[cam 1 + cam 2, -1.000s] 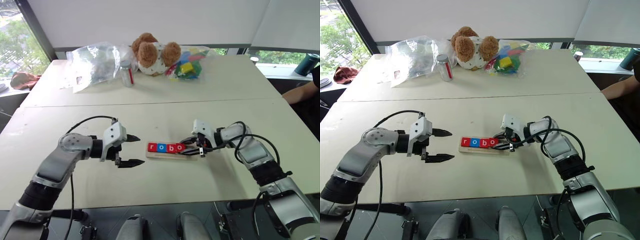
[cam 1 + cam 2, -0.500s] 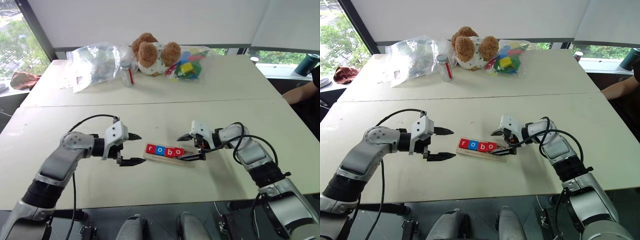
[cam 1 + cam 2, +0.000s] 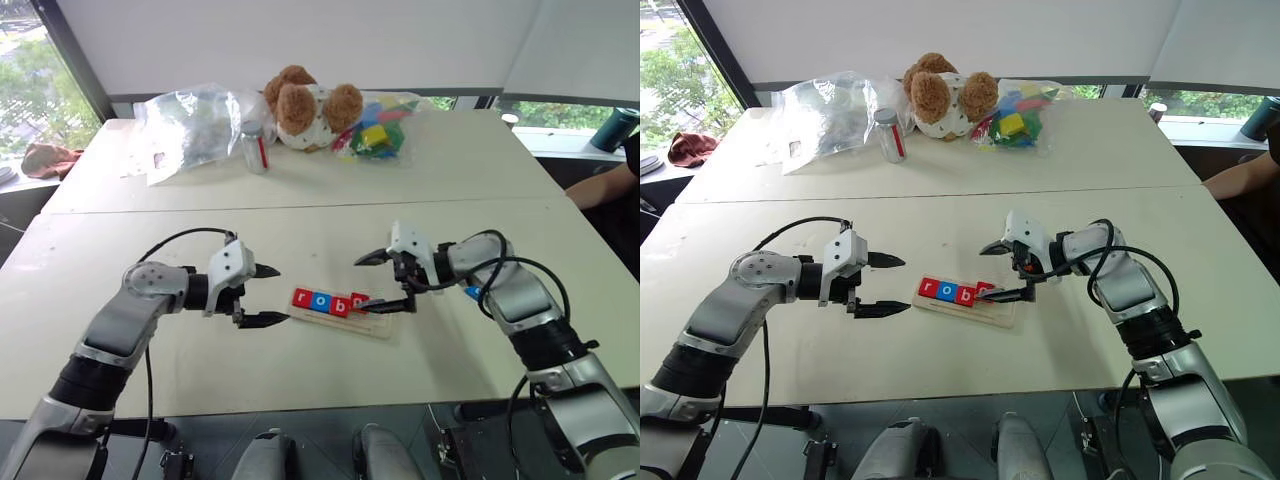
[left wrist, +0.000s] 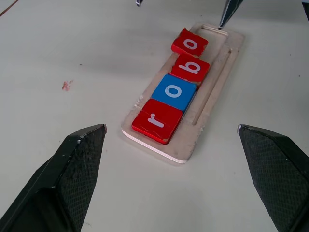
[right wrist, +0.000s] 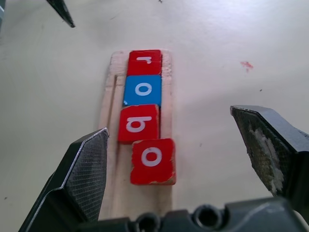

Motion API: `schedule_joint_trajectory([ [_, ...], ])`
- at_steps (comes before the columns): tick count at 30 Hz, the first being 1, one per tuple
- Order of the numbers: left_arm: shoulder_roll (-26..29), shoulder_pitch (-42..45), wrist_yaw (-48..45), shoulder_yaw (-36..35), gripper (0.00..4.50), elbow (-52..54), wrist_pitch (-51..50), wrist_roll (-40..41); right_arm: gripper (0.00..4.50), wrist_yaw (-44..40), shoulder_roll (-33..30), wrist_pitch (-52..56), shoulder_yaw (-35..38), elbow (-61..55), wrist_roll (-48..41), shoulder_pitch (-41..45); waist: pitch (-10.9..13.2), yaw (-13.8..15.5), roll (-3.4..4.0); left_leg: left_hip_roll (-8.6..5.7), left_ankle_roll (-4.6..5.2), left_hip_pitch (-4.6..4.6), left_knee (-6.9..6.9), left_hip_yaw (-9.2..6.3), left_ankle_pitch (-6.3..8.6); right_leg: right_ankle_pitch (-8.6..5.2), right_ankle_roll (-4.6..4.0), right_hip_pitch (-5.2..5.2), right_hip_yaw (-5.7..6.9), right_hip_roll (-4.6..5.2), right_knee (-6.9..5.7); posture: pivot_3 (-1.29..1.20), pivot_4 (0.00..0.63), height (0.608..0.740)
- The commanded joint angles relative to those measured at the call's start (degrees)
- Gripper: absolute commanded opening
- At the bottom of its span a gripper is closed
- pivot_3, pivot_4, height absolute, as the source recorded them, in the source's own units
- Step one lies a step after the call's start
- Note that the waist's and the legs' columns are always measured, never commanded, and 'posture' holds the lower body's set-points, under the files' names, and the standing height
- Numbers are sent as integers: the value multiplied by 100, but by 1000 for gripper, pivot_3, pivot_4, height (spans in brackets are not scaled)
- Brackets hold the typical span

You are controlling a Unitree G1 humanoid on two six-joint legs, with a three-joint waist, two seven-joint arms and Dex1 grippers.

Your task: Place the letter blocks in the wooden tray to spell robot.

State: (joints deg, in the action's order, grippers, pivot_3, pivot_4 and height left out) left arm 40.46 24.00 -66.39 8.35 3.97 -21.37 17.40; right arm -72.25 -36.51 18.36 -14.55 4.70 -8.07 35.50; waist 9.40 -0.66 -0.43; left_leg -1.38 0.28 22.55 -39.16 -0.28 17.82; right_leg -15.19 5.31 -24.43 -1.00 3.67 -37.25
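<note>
The wooden tray (image 3: 378,325) lies at the table's middle, slightly askew. Four letter blocks sit in it: a red r (image 5: 145,60), a blue o (image 5: 143,90), a red b (image 5: 138,123) and a red o (image 5: 152,159). The last block is shifted a little out of line. My right gripper (image 3: 362,286) hovers open just above the tray's right end, holding nothing. My left gripper (image 3: 278,295) stands open off the tray's left end, level with the r block (image 4: 157,121) and apart from it.
At the table's far side are a teddy bear (image 3: 305,105), a clear plastic bag (image 3: 190,120), a small jar (image 3: 254,147) and a bag of coloured toy blocks (image 3: 375,128). A person's arm (image 3: 605,185) rests at the right edge.
My right gripper, shut at the tray's right end a second ago, has opened and lifted slightly. The tray's right end has swung a little toward me. The left gripper has stayed put.
</note>
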Motion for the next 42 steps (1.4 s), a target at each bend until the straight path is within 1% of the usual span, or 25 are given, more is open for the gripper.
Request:
schedule_joint_trajectory([
  [1, -28, 149, -48, 6, 4500, 7, 143, -29, 4415, 470, 90, -216, 181, 124, 139, 112, 0, -3, 0, 0, 0, -1, 0, 0, 0, 0, 0, 0, 0, 0, -1, 0, 150, 740],
  [3, -53, 158, -59, 26, 4500, 15, 144, -28, 4415, 787, 129, -474, 178, 540, 364, 234, 0, -11, -1, 0, 0, -2, 0, 0, 0, 0, 0, 0, -1, 0, -2, 0, 150, 740],
  [5, -74, 149, -86, 54, 4500, 36, 137, -36, 4415, 904, 115, -722, 134, 897, 523, 339, 0, -10, 0, 0, -1, -2, 1, 1, -1, 0, 0, 0, 0, -1, -2, 0, 150, 740],
  [12, -113, 88, -84, 108, 4500, 151, 90, -23, 4415, 919, 221, -1137, 68, 1474, 676, 491, 0, -10, 0, 0, -3, -1, 2, 2, -2, 0, 0, -2, -1, -2, -1, 0, 150, 740],
  [16, -103, 61, -59, 97, 4500, 187, 74, -20, 4415, 721, 231, -1106, 43, 1335, 597, 373, 0, -12, 0, 0, -3, -1, 2, 2, -2, 0, 0, -1, -1, -2, -2, 0, 150, 740],
  [35, -126, 123, -96, 145, 4500, 76, 96, -64, 4415, 699, 277, -615, 104, 478, 453, -34, 0, -7, 0, 0, -2, -2, 2, 1, -1, 0, 0, -1, -1, -2, -2, 0, 150, 740],
  [37, -148, 139, -88, 153, 4500, 77, 104, -68, 4415, 937, 278, -684, 212, 577, 538, 12, 0, -7, 0, 0, -2, -1, 2, 1, -1, 0, 0, -1, -1, -2, -2, 0, 150, 740],
  [39, -186, 142, -51, 142, 4500, 124, 130, -64, 4415, 1489, 279, -549, 540, 637, 577, 128, 0, 0, 0, 0, -2, -1, 2, 2, -1, 0, 0, -1, -1, -1, -2, 0, 150, 740],
  [41, -231, 123, -2, 77, 4500, 293, 33, 47, 4415, 2456, 330, 38, 1095, 362, 606, 167, 0, 11, 0, -1, -3, -1, 0, 1, -2, 0, 0, -1, -2, 1, -2, 0, 150, 740],
  [42, -246, 104, 8, 37, 4500, 417, -60, 135, 4415, 3061, 427, 522, 1450, 21, 654, 94, 0, 13, 0, -2, -3, 1, 0, 1, -2, 0, 0, -1, -2, 2, -2, 0, 150, 740],
])
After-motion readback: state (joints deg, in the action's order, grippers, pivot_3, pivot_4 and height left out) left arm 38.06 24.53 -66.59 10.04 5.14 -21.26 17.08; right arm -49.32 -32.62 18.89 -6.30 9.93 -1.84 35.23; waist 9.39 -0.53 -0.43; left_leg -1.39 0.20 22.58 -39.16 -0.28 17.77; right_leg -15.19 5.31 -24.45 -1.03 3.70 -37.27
